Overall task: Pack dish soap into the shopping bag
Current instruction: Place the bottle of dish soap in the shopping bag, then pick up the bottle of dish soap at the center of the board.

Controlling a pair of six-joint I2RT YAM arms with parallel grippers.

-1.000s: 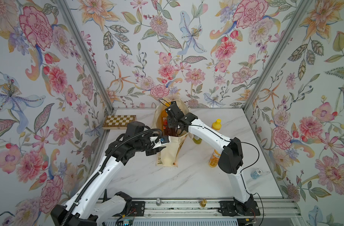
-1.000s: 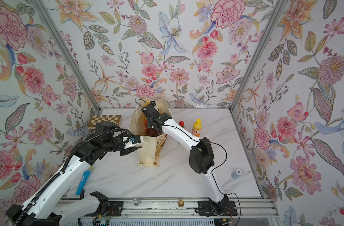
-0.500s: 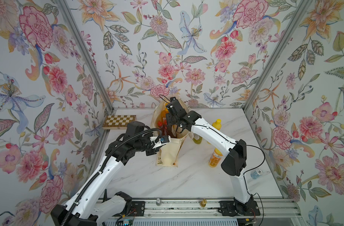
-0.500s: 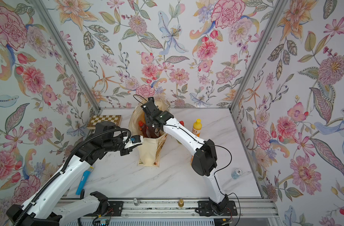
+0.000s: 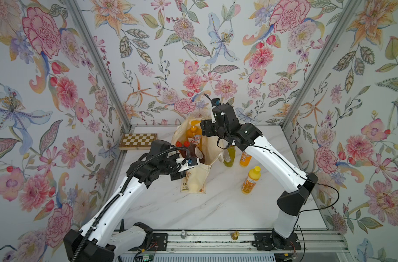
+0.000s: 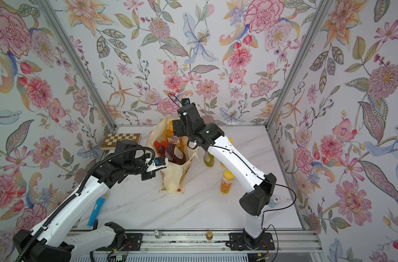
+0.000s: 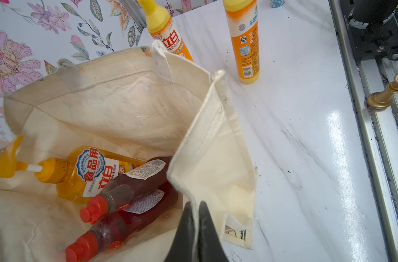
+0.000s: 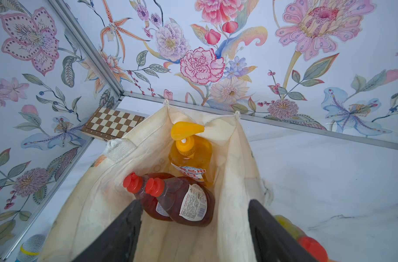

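Taking the back wall as 12 o'clock and the front rail as 6, the shopping bag [image 5: 196, 181] stands open on the marble table [image 5: 216, 211], a little toward 11 o'clock from the middle. Three bottles of dish soap are inside it. The pump bottle [image 8: 191, 156] stands upright at the 12 o'clock end of the bag. Two dark-red bottles [image 8: 189, 204] with red caps lean side by side, touching each other, nearer the 6 o'clock end, with their caps tipped toward 10 o'clock.

The left gripper [image 7: 196, 205] is at the bag's 8 o'clock edge, its fingers [image 7: 186, 226] pressed together with the cloth rim pinched between them. The right gripper [image 8: 194, 202] hangs over the bag's mouth, its fingers [image 8: 125, 231] well apart and holding nothing. The dark-red bottles lie below the gap.

Three more bottles stand outside the bag on the table. The green bottle [image 5: 229, 156] is just beside the bag at its 3 o'clock side. The far orange bottle [image 5: 245, 158] stands next to it, further toward 3 o'clock, with its top hidden behind the right arm. The near orange bottle [image 5: 250, 180], its yellow cap showing, stands apart at the bag's 4 o'clock. A chessboard [image 5: 139, 141] lies in the table's 10 o'clock corner.
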